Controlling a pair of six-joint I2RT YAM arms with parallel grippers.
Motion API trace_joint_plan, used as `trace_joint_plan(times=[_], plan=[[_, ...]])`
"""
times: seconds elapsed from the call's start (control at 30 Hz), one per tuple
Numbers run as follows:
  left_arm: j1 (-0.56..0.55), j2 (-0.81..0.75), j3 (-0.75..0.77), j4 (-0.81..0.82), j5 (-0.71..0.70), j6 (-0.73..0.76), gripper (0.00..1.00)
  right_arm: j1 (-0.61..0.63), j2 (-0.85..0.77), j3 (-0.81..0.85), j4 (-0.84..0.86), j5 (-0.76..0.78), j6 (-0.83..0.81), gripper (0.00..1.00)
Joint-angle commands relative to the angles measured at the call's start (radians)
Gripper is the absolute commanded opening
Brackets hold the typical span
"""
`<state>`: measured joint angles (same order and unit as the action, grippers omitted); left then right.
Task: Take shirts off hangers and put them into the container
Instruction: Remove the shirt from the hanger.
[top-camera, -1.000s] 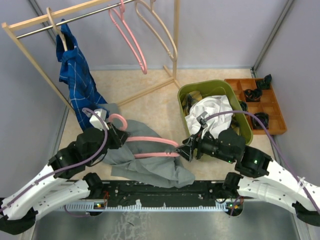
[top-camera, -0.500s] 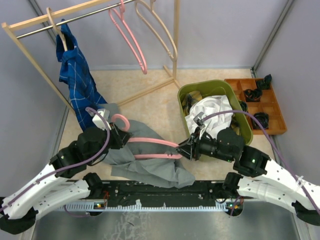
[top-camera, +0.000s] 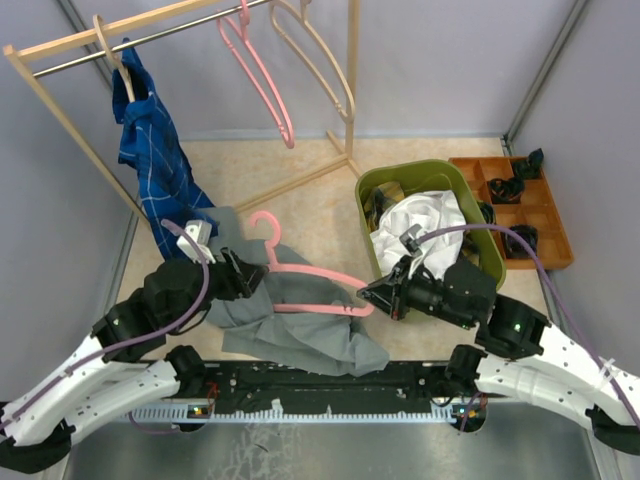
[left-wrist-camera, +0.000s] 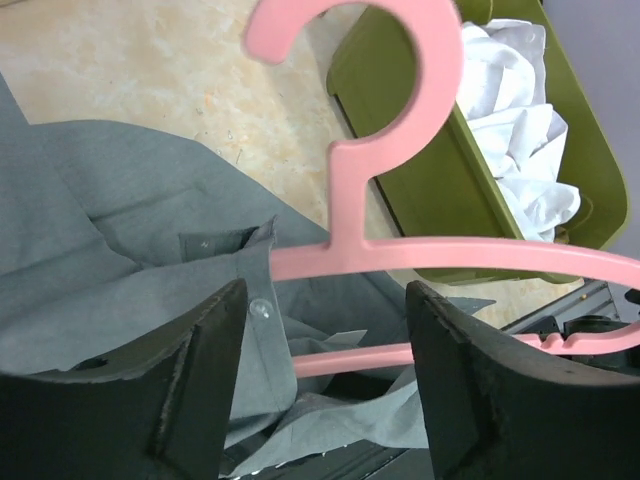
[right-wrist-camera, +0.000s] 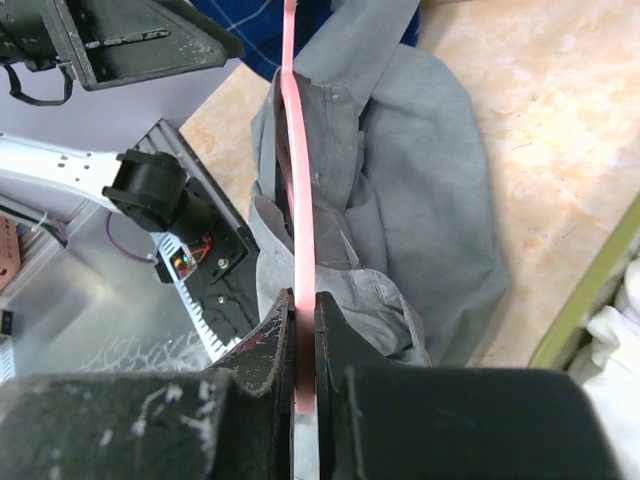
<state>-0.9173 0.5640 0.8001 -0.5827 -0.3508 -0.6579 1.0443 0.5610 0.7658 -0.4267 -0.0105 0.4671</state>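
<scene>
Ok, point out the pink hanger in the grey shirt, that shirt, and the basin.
pink hanger (left-wrist-camera: 348, 195): left wrist view, on its neck below the hook.
grey shirt (top-camera: 310, 340): top view, on its crumpled body.
basin (top-camera: 412, 168): top view, on its far rim.

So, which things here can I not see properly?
- Top view: the right arm covers the container's near wall; the white shirt hides what lies beneath it.
- Left wrist view: the pink hanger's end is cut off by the right edge.
- Top view: the black items in the orange tray are too small to identify.
</scene>
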Motion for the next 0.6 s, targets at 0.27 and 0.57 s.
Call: trace_joint_plan(times=[0.27, 0.57], plan=[[0.002, 0.045, -0.020, -0.064, -0.024, -0.023, 0.77, -0.001, -0.077, 0.035, 0.012, 0.097, -0.005, 0.00], [0.003, 0.228, 0.016, -0.152, 0.002, -0.030, 0.66, -0.001, -0.089, 0.047, 0.010, 0.104, 0.005, 0.00]])
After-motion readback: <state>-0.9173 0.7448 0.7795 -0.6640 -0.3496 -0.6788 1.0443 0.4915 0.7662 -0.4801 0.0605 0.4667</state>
